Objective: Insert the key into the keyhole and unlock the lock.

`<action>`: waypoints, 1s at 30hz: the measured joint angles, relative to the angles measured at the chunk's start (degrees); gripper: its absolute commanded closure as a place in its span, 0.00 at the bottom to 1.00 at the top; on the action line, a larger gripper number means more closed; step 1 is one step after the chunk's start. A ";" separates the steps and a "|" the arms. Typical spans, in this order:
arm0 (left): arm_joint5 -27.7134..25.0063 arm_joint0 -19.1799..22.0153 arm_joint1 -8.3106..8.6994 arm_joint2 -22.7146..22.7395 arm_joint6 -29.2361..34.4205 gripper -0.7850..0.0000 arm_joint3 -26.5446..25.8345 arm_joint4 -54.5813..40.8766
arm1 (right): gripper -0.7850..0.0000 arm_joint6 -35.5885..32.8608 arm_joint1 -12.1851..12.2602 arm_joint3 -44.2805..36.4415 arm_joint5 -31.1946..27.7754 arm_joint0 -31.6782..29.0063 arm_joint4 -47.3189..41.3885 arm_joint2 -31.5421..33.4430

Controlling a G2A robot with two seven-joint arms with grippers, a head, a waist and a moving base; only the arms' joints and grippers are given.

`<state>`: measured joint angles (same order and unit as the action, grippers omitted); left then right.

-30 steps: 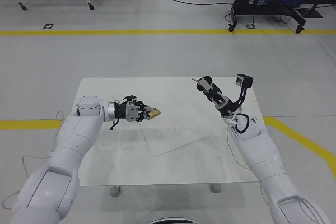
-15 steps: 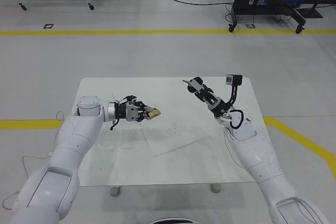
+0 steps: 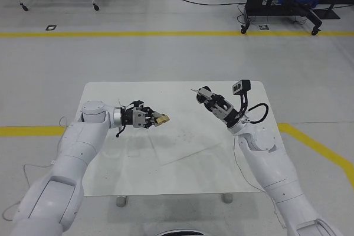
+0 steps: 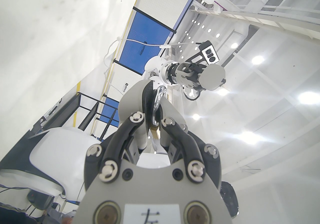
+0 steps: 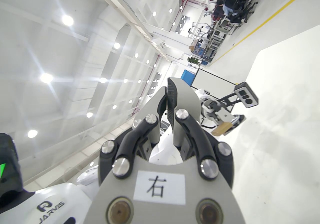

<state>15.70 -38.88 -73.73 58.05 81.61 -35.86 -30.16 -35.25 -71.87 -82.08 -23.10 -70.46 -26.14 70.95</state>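
A brass padlock is held above the white table, with my left gripper shut on it. In the left wrist view its steel shackle and brass body sit between the fingers. My right gripper hovers to the right of the padlock, apart from it, shut on a thin silvery key that points toward the lock. In the right wrist view the fingers are pressed together, and the padlock shows farther off in the left gripper.
A faint clear sheet lies on the middle of the table. Yellow floor lines run behind and beside the table. A black wheeled stand is on the floor at the far right.
My right gripper has moved left toward the padlock and turned its wrist. The left arm and the padlock have stayed where they were.
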 measured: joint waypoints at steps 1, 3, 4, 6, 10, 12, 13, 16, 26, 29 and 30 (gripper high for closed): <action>0.00 0.00 0.00 0.00 0.00 1.00 0.00 0.00 | 1.00 0.15 0.00 0.05 -0.03 0.03 0.54 -0.02; 0.00 0.00 0.00 0.00 0.00 1.00 0.00 0.00 | 1.00 0.20 -0.01 0.07 -0.04 0.04 0.78 -0.03; 0.00 0.00 0.00 0.00 0.00 1.00 0.00 0.00 | 1.00 0.20 -0.01 0.07 -0.04 0.04 0.78 -0.03; 0.00 0.00 0.00 0.00 0.00 1.00 0.00 0.00 | 1.00 0.19 -0.01 0.07 -0.04 0.04 0.75 -0.03; -0.02 0.00 0.00 0.02 -0.02 1.00 -0.03 0.01 | 1.00 0.19 -0.01 0.07 -0.03 0.04 0.74 -0.03; -1.37 -0.31 0.02 0.54 -1.48 1.00 -1.17 0.22 | 1.00 0.24 -0.02 -0.03 0.13 -0.04 0.58 -0.10; -3.28 -1.00 0.00 1.12 -4.55 1.00 -2.58 0.05 | 1.00 0.11 -0.07 -0.50 1.19 -0.30 -0.33 -0.34; -6.83 -3.50 -0.15 2.16 -16.18 1.00 -6.18 -0.91 | 1.00 0.94 -0.04 -1.89 7.14 -0.82 -2.10 -0.49; -5.36 -7.94 -1.68 3.27 -33.88 1.00 -9.76 -8.84 | 1.00 11.82 -0.50 -8.12 28.93 -3.21 1.46 -4.24; -4.56 -7.92 -1.88 3.33 -34.33 1.00 -9.56 -9.78 | 1.00 15.18 -0.90 -7.93 31.68 -2.66 1.68 -5.40; -4.28 -7.86 -1.93 3.33 -34.48 1.00 -9.48 -9.96 | 1.00 16.47 -1.04 -7.78 32.14 -2.41 1.86 -5.75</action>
<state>11.42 -46.74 -75.66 61.38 47.14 -45.34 -40.12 -18.77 -72.91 -89.87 9.05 -72.87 -24.28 65.20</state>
